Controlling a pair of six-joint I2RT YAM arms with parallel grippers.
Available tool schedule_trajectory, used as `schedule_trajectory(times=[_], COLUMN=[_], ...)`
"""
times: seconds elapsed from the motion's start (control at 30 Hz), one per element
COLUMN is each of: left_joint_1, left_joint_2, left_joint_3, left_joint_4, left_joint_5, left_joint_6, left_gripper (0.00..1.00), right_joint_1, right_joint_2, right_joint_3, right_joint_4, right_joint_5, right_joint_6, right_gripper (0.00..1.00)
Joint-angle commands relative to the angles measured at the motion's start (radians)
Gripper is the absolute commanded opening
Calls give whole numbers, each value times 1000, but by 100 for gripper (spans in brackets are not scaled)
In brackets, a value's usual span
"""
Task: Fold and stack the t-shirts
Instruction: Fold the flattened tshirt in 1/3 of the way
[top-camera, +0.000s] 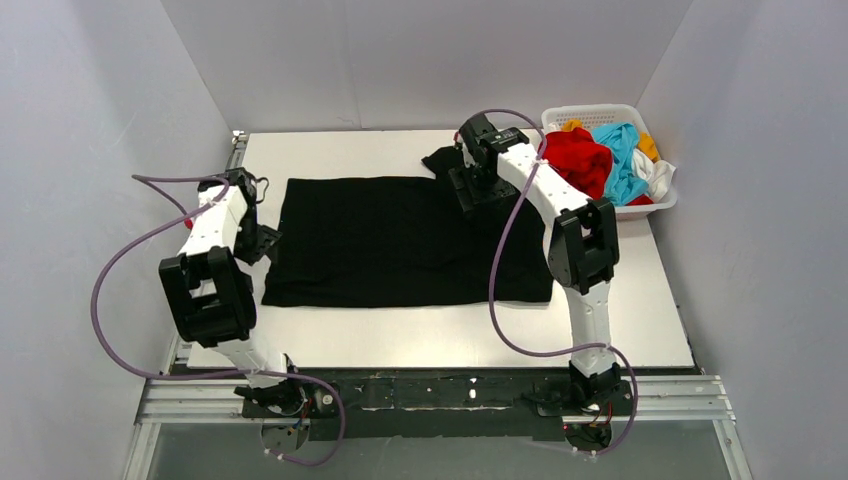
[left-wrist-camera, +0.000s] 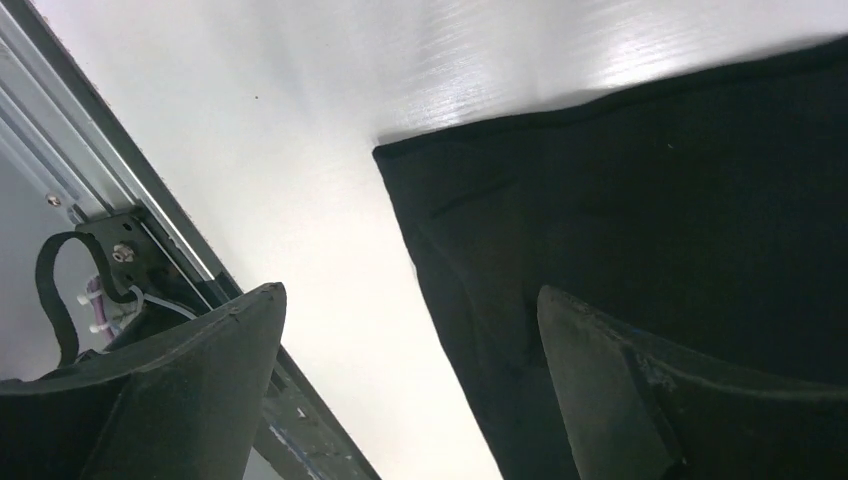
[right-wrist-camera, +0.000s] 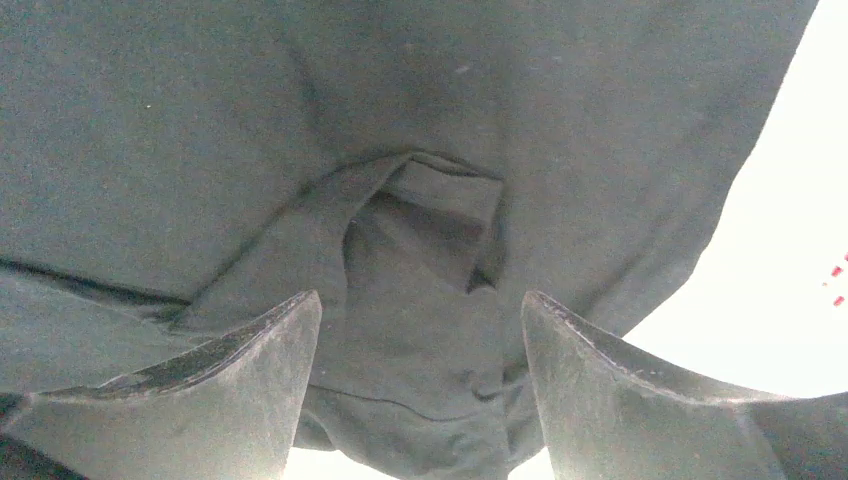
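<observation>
We find the large black soft-cloth t-shirt (top-camera: 400, 240) spread flat and matte at the middle of the smooth white counter (top-camera: 640, 300), its long axis running from left edge to right edge. The left gripper (left-wrist-camera: 408, 295) stands wide and empty, straddling the shirt's left border. The right gripper (right-wrist-camera: 420, 295) stands wide and empty over a rumpled fold at the shirt's far-right corner.

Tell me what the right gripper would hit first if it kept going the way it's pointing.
Most likely the black shirt: the right gripper, open, aims at a bunched fold near its edge. How far off it is, I cannot tell.
</observation>
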Motion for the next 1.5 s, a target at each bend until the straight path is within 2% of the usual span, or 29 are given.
schedule_trajectory(times=[0.0,0.13,0.23,0.33,0.43,0.57,0.7,0.83,0.97,1.07,1.13,1.23,1.27,1.4,1.47], left_joint_1=[6,1,-17,-74,-93,-95,-94,-94,-92,-92,-93,-92,-92,-93,-92], left_joint_2=[-176,-293,-329,-331,-296,-235,-160,-101,1,-21,-24,-36,-40,-88,-115], left_joint_3=[16,-63,-160,-247,-275,-298,-271,-256,-252,-285,-289,-304,-301,-298,-295], left_joint_4=[-168,-92,-10,94,158,243,292,315,323,312,288,265,255,232,227], left_joint_5=[-6,163,382,467,512,496,526,481,479,429,428,418,417,408,404], left_joint_6=[69,151,219,245,244,243,251,262,253,258,255,255,254,256,256], left_gripper=[98,98,98,98,98,98,98,98,98,98,98,98,98,98,98], right_joint_1=[-3,-3,-3,4,25,56,66,68,93,99,112,135,136,136,137], right_joint_2=[-183,-416,-529,-559,-536,-460,-370,-304,-352,-331,-276,-164,-142,-44,-50], right_joint_3=[-56,-397,-606,-742,-781,-775,-721,-688,-796,-805,-745,-514,-488,-303,-274], right_joint_4=[63,238,372,511,580,655,660,648,720,828,905,931,934,859,840], right_joint_5=[133,40,-171,-340,-392,-418,-385,-344,-236,-232,-210,-157,-153,-162,-169], right_joint_6=[82,153,186,236,269,288,309,322,365,404,439,417,414,388,369], right_gripper=[83,85,86,87,87,88,89,89,89,89,89,89,89,89,89])
